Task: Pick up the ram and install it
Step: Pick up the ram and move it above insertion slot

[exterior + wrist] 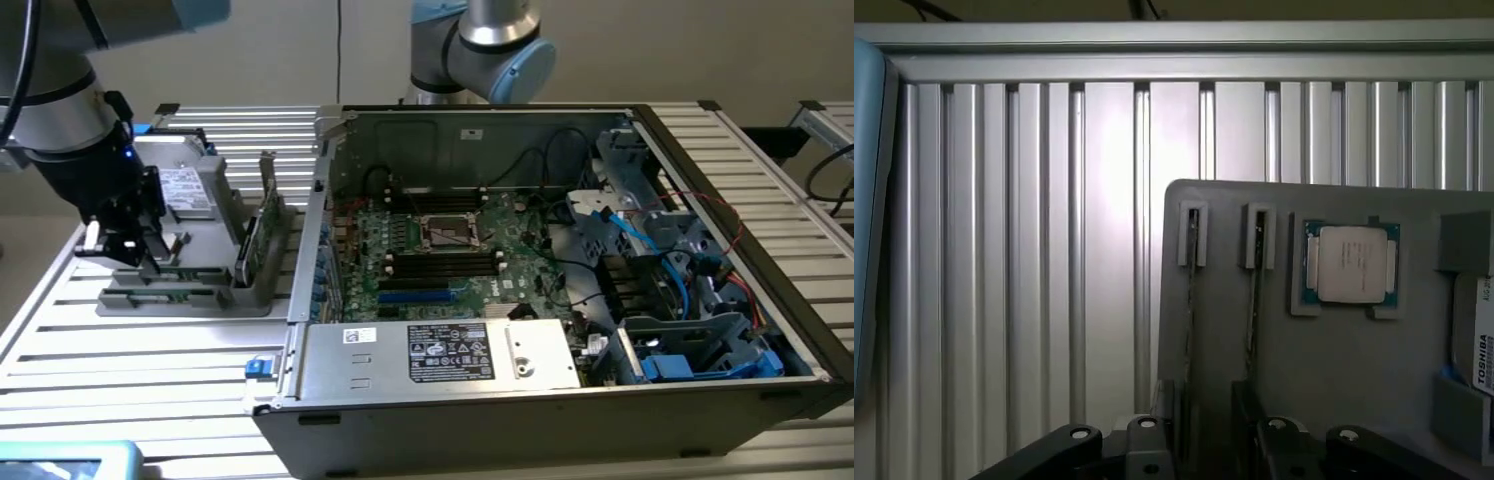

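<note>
Silver-grey arm (54,112), pale blue joint caps (518,66), black pincer (131,252), black cable (19,62)

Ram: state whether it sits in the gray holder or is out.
In. Two ram sticks stand on edge in the gray holder's slots.

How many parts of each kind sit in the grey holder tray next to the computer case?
ram sticks, standing on edge: 2
processor chip: 1
drive with a Toshiba label: 1
green card with a metal bracket: 1
Total: 5
</note>
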{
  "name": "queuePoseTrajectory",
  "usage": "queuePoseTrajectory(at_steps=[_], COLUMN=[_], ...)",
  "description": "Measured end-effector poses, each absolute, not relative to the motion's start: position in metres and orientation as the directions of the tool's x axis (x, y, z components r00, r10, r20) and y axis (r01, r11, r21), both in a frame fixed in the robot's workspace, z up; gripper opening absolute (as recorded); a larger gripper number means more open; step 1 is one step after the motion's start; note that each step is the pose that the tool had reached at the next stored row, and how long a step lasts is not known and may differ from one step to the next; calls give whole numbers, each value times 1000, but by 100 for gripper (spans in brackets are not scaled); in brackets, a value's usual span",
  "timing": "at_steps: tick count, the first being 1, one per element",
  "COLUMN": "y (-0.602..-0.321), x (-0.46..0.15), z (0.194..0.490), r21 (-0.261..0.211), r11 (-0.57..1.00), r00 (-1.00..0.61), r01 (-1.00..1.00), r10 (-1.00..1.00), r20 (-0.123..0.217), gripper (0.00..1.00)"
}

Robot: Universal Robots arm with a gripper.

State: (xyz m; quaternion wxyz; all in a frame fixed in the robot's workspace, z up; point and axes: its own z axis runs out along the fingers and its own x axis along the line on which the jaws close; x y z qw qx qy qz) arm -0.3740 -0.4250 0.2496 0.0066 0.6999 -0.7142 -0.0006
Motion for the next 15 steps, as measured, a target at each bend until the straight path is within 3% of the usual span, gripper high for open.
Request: queuePoseTrajectory(at_steps=[15], y=[-429], x=[-372], z=[227], r21=[10], r11=[20], r00=[-19], r01=[-1000], r10=[-1000], r20=[10], gripper=[36])
